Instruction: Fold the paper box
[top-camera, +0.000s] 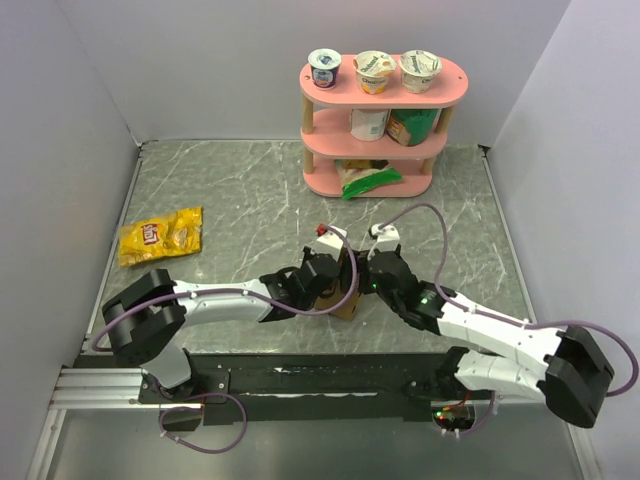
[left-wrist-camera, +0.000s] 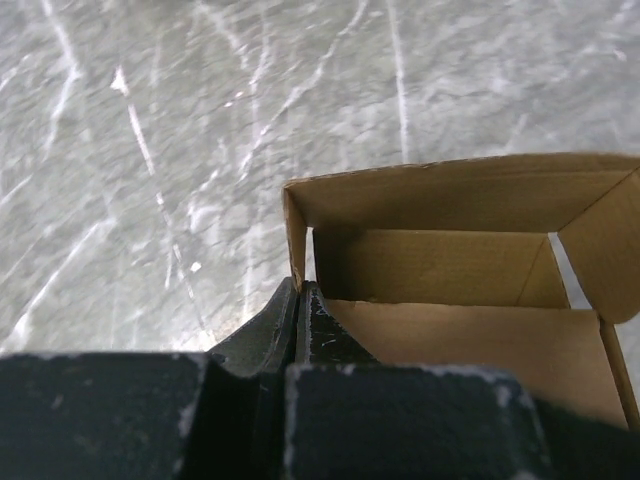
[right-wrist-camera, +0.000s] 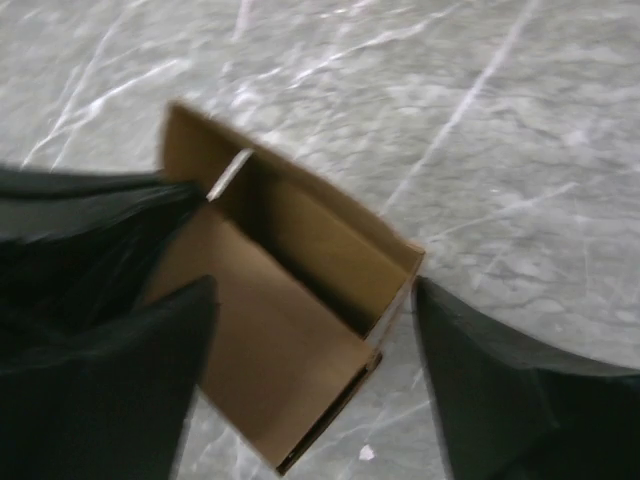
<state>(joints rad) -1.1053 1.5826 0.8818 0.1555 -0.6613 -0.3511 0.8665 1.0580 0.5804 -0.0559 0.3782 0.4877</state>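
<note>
Box (top-camera: 345, 297) sits mid-desk (top-camera: 240, 190), towards the near side. My left claw (left-wrist-camera: 300, 305) is clamped on its left wall. My right claw (right-wrist-camera: 312, 300) is spread apart, astride it. Risk: held by one thin pinch, the half-formed box may twist or spring open.

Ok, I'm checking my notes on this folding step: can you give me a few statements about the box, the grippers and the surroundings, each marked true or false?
1. The left gripper is closed on a wall of the paper box. True.
2. The right gripper is clamped shut. False: its jaws stand open, with the box between its fingers.
3. The yellow snack bag lies on the pink shelf. False: it lies on the table, to the left, away from the shelf.
4. Three cups stand on the shelf's top tier. True.
5. The box is closed up. False: its inside shows.
</note>
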